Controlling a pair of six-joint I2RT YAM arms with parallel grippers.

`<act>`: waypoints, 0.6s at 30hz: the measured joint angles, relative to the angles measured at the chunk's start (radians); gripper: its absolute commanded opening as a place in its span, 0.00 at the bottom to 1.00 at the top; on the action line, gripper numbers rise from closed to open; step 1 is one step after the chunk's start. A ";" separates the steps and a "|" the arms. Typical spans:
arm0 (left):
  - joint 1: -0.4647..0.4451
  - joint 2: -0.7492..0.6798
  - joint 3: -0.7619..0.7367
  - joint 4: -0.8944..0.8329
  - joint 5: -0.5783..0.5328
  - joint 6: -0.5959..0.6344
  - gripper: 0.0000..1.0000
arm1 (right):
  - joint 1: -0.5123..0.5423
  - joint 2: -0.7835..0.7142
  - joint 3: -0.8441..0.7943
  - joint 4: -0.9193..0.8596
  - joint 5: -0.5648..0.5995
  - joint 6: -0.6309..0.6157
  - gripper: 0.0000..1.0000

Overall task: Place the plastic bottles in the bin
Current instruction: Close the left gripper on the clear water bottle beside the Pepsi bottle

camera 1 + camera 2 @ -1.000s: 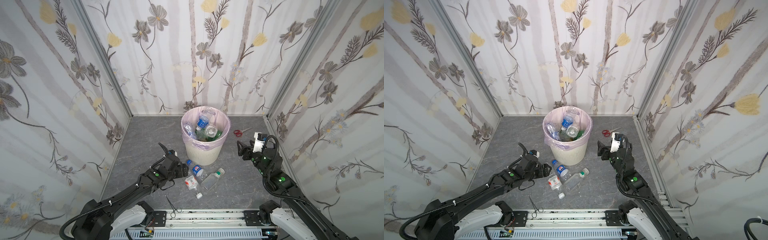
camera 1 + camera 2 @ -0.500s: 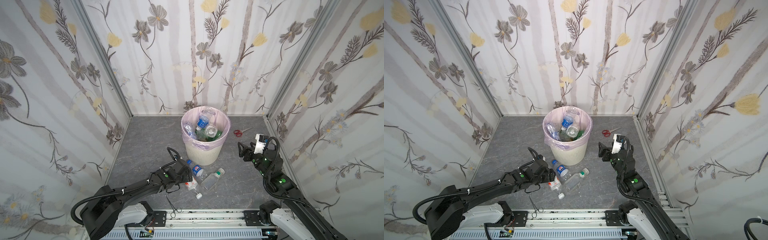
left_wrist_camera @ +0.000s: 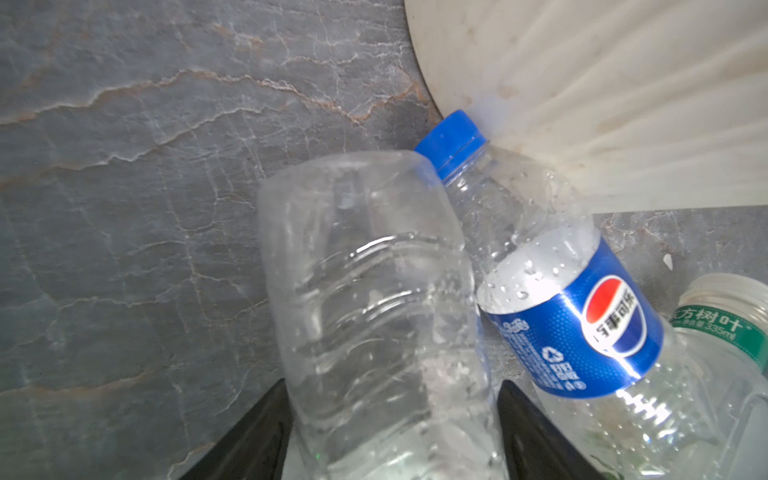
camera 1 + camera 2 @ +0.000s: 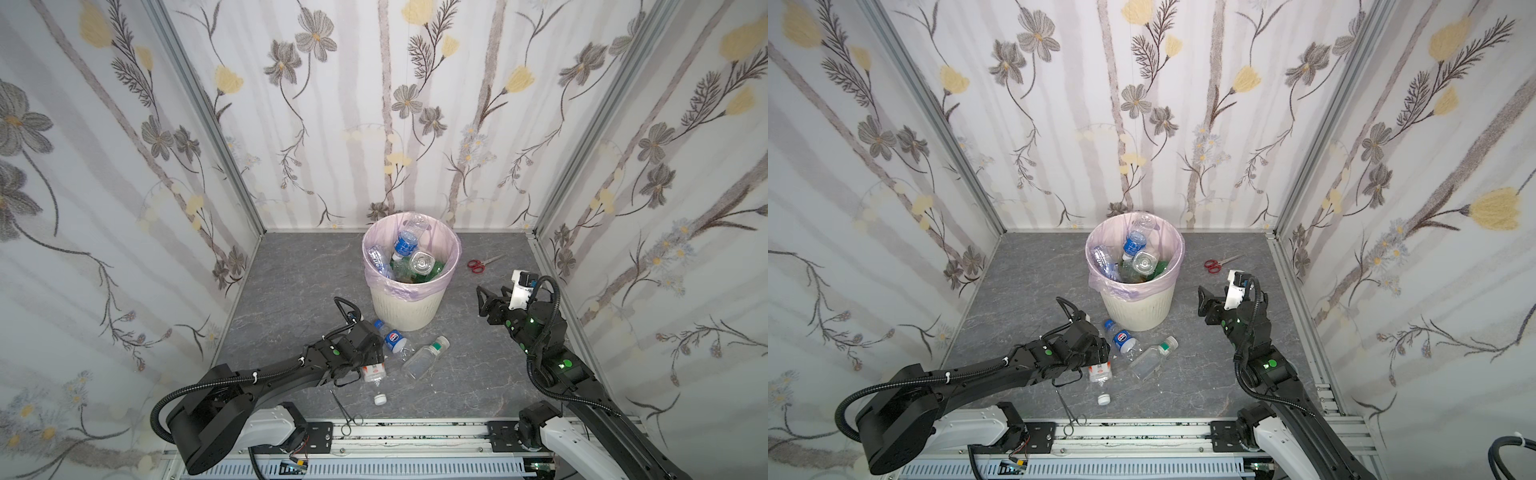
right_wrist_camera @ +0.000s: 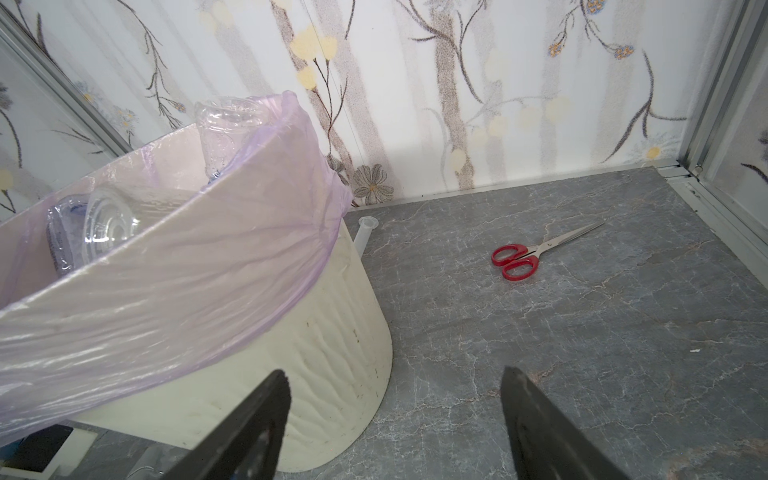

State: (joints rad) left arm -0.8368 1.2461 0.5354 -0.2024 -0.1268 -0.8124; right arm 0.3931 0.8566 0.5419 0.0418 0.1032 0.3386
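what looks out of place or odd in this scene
Two non-bottles lie on the floor: red scissors to the right of the bin, and thin metal forceps near the front rail. In the bin, one clear bottle leans at the far side, poking above the rim.

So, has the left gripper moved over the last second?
Yes. The left gripper has shifted toward the front rail, from beside the base of the bin to straddling the red-labelled bottle.

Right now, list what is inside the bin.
In the bin, the pink liner holds piled bottles: a blue-labelled bottle, a clear bottle, green bottles. Anything beneath the pile is hidden.
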 measured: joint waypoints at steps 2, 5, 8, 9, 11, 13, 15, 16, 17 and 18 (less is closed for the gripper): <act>0.000 0.000 0.000 -0.001 0.000 0.001 0.85 | 0.000 0.000 -0.001 0.000 0.000 0.000 0.80; 0.000 0.000 0.000 -0.003 0.000 0.009 0.83 | 0.000 0.000 -0.004 0.000 0.000 0.001 0.80; 0.000 0.004 0.000 -0.003 0.000 0.022 0.80 | -0.001 -0.003 -0.004 0.000 0.000 0.004 0.80; 0.000 0.006 -0.001 -0.004 -0.001 0.023 0.78 | -0.001 -0.003 -0.004 0.000 0.000 0.004 0.80; 0.000 0.007 -0.004 -0.005 -0.004 0.023 0.76 | -0.001 -0.003 -0.004 0.000 0.000 0.007 0.80; 0.000 0.018 -0.005 -0.003 -0.009 0.027 0.73 | -0.002 -0.003 -0.004 0.000 0.000 0.009 0.80; 0.000 0.030 -0.008 -0.005 -0.013 0.027 0.70 | -0.002 -0.002 -0.004 0.000 0.000 0.009 0.80; 0.000 0.030 -0.009 -0.006 -0.016 0.027 0.69 | -0.002 -0.002 -0.004 0.000 0.000 0.009 0.80; -0.001 0.029 -0.010 -0.007 -0.021 0.027 0.67 | -0.002 -0.002 -0.004 0.000 0.000 0.010 0.80; -0.002 0.027 -0.010 -0.007 -0.026 0.027 0.66 | -0.002 -0.002 -0.004 0.000 0.000 0.012 0.80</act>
State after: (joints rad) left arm -0.8383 1.2732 0.5251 -0.2096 -0.1524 -0.7853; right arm 0.3916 0.8543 0.5381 0.0418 0.1028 0.3504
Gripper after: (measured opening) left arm 0.680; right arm 0.802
